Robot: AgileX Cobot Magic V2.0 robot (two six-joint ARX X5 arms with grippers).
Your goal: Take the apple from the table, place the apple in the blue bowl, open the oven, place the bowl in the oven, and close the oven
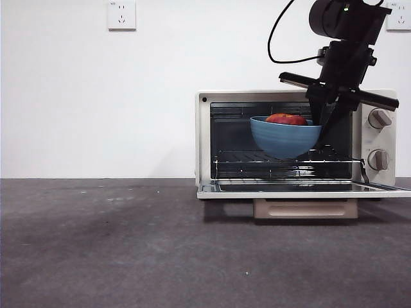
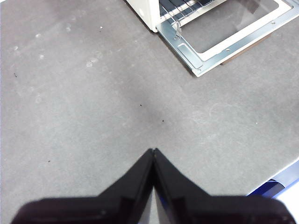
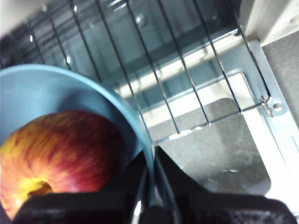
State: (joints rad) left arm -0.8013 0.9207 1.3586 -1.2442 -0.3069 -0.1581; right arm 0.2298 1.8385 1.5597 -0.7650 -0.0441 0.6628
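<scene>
Nearest the camera, the dark grey table (image 1: 128,250) lay bare and scuffed across the foreground. The left gripper (image 2: 153,151) hung over that open surface, well apart from the work, its two black jaws pressed tip to tip with nothing between them; only the near corner of the oven's lowered door showed beyond it.

Farther back, toward the table's right rear, stood the oven (image 1: 205,138) with its glass door (image 1: 302,188) folded down flat, the beige handle (image 1: 305,208) hanging below the door's front edge. Inside the cavity the wire rack (image 1: 282,160) spanned the opening.

The right arm came down steeply from the upper right, its wrist tilted so the gripper reached into the oven mouth. The right gripper (image 3: 152,154) had its jaws drawn narrow on the rim of the blue bowl (image 1: 284,138), one jaw inside the wall and one outside. The bowl was held just above the rack, level, in the middle of the cavity. The apple (image 3: 56,154) sat in the bowl, its red top (image 1: 286,119) showing over the rim, its stem dimple turned toward the wrist camera.

Two knobs (image 1: 379,118) sat on the oven's right panel, beyond the arm.
</scene>
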